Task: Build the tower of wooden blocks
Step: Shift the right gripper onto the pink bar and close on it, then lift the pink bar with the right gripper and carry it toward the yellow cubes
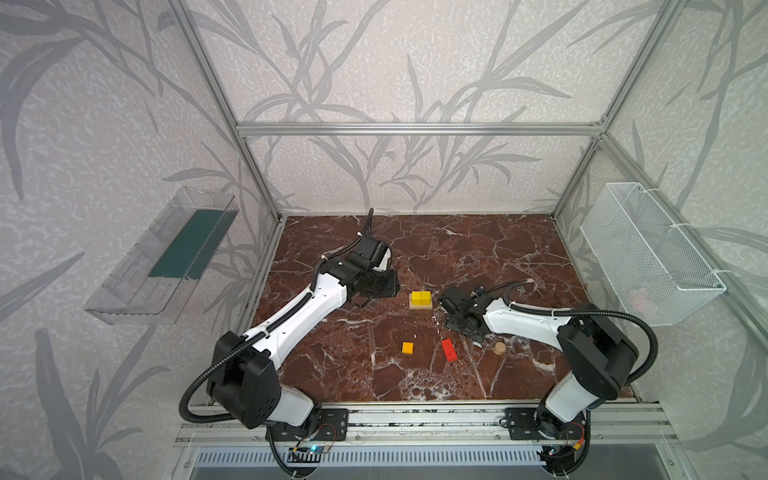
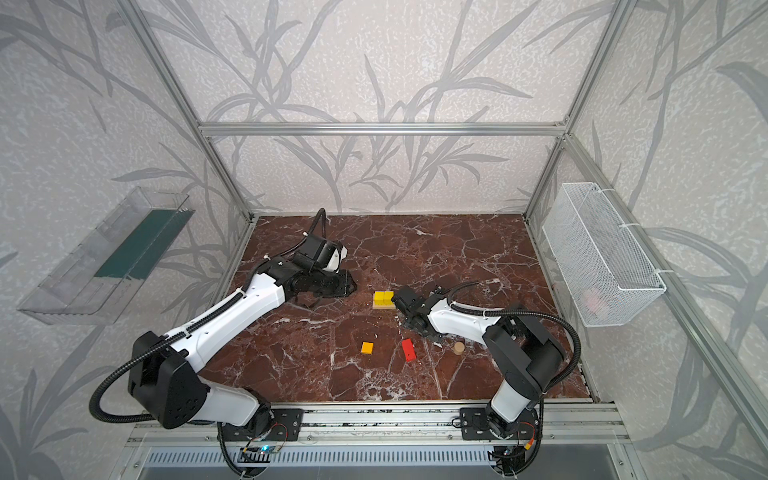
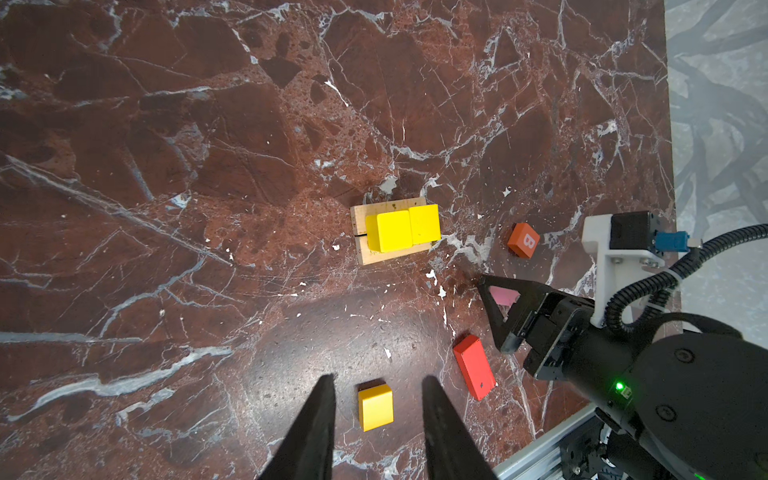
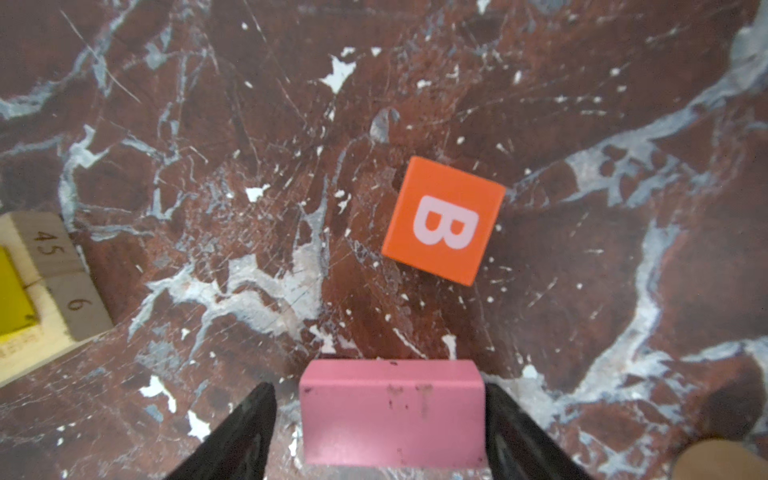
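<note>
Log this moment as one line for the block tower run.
tower: two yellow cubes on tan planks | right gripper: open, straddling pink brick | left gripper: open, empty

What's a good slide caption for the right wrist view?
Right end effector open around the pink brick, orange B cube beyond it, tan plank base nearby.

Red-brown marble counter (image 1: 457,249), w/ 2 tan planks (image 3: 386,207) side by side, yellow-orange cube (image 1: 408,348), red brick (image 1: 449,350), tan cylinder (image 1: 499,348), orange-red "B" cube (image 4: 444,220), pink brick (image 4: 392,415).
</note>
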You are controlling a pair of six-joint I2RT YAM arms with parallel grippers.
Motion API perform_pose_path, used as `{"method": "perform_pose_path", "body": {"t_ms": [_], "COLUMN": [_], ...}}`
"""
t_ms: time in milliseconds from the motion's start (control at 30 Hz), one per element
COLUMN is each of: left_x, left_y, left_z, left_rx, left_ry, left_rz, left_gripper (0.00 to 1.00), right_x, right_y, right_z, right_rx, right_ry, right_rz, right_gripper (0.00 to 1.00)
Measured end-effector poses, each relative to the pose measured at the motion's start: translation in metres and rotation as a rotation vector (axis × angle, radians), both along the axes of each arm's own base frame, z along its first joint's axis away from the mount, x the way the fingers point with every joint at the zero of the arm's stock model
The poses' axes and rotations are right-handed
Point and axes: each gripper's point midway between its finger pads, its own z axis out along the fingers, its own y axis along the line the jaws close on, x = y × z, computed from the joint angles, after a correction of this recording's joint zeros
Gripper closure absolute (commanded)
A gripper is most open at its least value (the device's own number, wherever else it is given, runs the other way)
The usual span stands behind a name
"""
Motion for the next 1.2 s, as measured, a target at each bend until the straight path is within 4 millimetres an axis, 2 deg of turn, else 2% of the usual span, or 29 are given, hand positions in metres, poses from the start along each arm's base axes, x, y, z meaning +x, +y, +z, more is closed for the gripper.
{"method": "perform_pose_path", "body": {"t_ms": [233,500,733,1000,1200], "left_x": [0.001,0.002,0.002,0.003,0.003], "left_y": [0.001,0.002,0.003,0.003,0.004], "left_z": [-0.001,-0.001,-0.001,-0.001,-0.001], "left_rx": [-0.002,-0.003,-0.004,-0.004,-0.004], "left_ry": [0.005,0.005,0.005,0.006,0.006], "left_rz": [0.002,0.006,0.007,0.009,0.010], "left_gripper": [0.65,0.65,0.65,0.65,0.65], "right_x": [0.006,-0.001,-0.002,-0.002,-0.002], "right_y": [0.006,-0.001,-0.002,-0.001,-0.001], "right_z": [0.008,-0.004,-0.004,-0.003,-0.003], "right_rx": [-0.020,-0.079,-0.088,-0.089,-0.087], "right_ry": [0.022,0.085,0.094,0.095,0.098], "right_rz": [0.020,0.039,0.046,0.063,0.070], "right_gripper": [0.28,0.28,0.30,0.42,0.45]}}
